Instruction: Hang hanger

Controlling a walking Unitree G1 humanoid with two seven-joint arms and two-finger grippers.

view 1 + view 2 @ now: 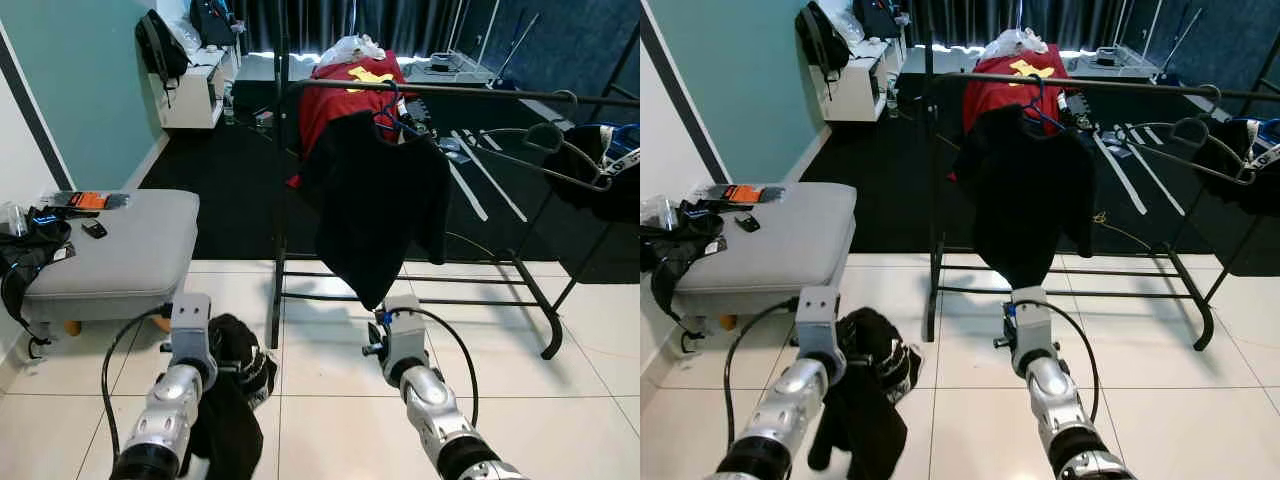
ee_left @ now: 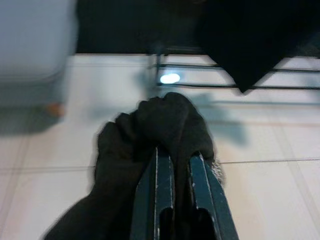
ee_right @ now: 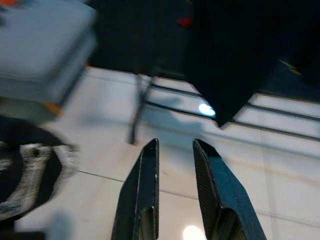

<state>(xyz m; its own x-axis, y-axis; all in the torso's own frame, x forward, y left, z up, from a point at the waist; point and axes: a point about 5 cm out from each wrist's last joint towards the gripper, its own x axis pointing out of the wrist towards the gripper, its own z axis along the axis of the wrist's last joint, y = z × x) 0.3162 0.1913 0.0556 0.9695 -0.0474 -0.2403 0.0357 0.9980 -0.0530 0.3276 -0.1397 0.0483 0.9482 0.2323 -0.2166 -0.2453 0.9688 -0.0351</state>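
Observation:
A black clothes rack with its rail [image 1: 470, 91] stands ahead on the tiled floor. On the rail a blue hanger [image 1: 391, 108] carries a black garment [image 1: 375, 200]; a red shirt [image 1: 345, 95] hangs behind it. Bare dark hangers [image 1: 545, 150] hang toward the rail's right end. My left gripper [image 2: 180, 162] is shut on a bunched black garment [image 2: 150, 130], held low above the tiles at my left [image 1: 235, 390]. Whether that cloth holds a hanger cannot be made out. Low and right of centre, my right gripper [image 3: 175, 145] is open with nothing between its fingers.
A grey padded bench [image 1: 120, 250] with small items and a black bag stands at the left. The rack's floor bars [image 1: 400, 297] run across just ahead. A dark rug [image 1: 230, 190] lies beyond the tiles, and a white cabinet [image 1: 195, 95] stands at the back left.

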